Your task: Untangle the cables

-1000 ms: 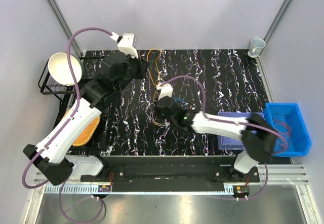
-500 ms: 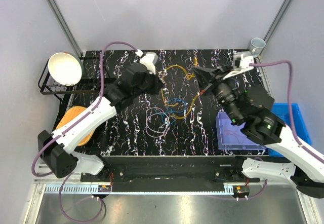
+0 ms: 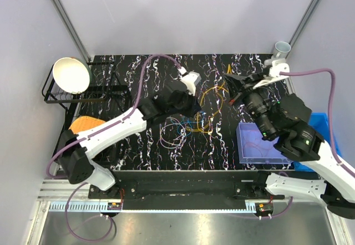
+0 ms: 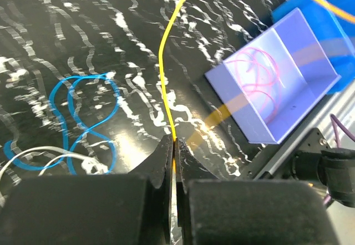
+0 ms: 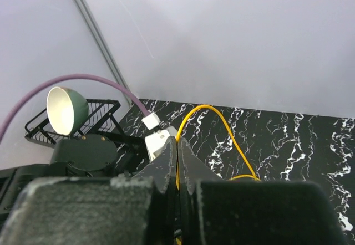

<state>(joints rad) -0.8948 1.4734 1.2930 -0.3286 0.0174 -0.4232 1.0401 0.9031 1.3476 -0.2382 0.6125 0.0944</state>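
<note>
Yellow cable in left tool

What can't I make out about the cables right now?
- Top view: the cables too thin to tell which loops are tangled.
- Top view: left gripper fingertips hidden under its own wrist.
- Right wrist: yellow cable below right gripper hidden by the gripper body.

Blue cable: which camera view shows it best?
Left wrist: the blue cable lies in open loops on the table, close up. The top external view shows it small among other cables. The right wrist view does not show it.
</note>
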